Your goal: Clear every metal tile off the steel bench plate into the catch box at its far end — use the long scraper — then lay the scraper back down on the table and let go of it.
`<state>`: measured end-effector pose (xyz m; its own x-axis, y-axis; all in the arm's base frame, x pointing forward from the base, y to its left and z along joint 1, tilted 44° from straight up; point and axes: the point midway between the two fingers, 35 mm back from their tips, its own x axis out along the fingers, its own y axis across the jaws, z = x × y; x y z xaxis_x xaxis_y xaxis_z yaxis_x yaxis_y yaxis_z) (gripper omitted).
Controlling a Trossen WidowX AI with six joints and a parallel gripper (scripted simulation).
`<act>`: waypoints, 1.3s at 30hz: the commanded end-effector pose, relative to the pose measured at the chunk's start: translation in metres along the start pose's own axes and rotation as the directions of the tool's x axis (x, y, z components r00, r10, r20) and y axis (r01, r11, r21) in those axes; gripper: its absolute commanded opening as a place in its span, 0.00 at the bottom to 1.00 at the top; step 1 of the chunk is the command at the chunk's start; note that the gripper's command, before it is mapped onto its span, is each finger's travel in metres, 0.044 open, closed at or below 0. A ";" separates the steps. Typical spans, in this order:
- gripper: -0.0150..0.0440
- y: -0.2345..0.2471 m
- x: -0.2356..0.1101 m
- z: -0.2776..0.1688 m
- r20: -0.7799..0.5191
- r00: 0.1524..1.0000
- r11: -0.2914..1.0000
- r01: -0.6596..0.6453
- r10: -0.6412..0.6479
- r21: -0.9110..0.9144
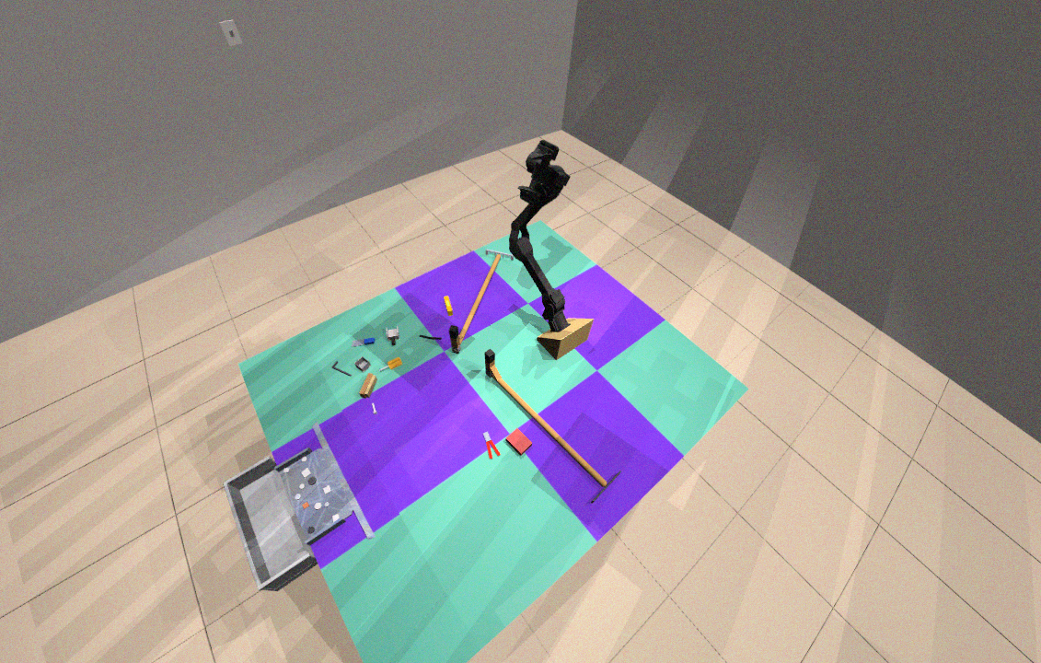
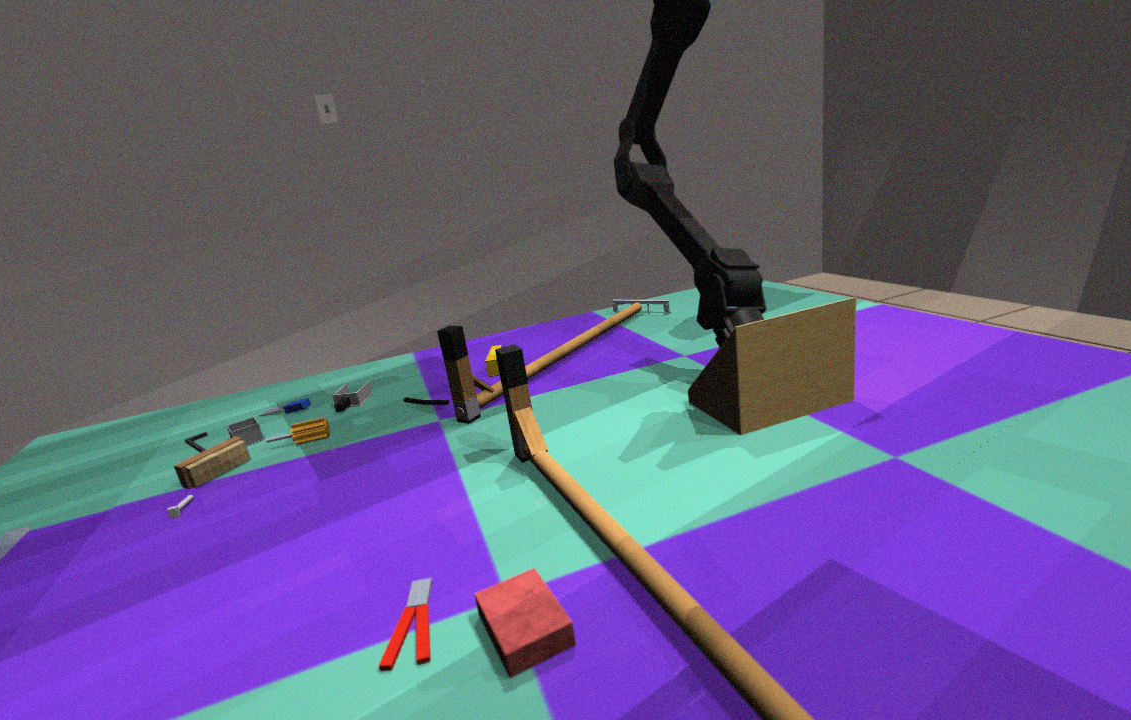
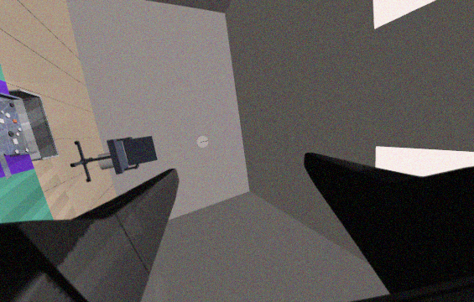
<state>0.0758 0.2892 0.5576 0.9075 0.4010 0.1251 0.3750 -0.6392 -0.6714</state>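
claw point(image 3: 241, 176) raised high above the desk point(image 1: 655, 378), spread wide, gripping nothing, aimed at the wall. two long scrapers flat on the desk: one point(image 1: 544, 424) running from the middle toward the near edge, beside a red block point(image 1: 519, 442); the other point(image 1: 479, 295) near the arm's base. tiles point(image 1: 312, 486) scattered on the plate point(image 1: 326, 470), against the box point(image 1: 260, 528) at the middle of the desk's left edge.

Your purple-and-teal checkered tabletop point(image 1: 441, 528) carries two long wooden-handled scrapers point(image 1: 544, 426) near its centre, red pliers point(image 1: 491, 447) just beside a red block point(image 1: 519, 442), small tools toward the left edge, and the steel plate point(image 1: 318, 494) midway along that edge.
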 end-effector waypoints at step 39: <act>1.00 0.070 0.056 -0.106 -0.243 0.963 0.960 -0.045 0.115 0.276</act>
<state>0.1671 0.2072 0.5920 0.9607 0.1764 0.2143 0.2737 -0.4736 -0.8371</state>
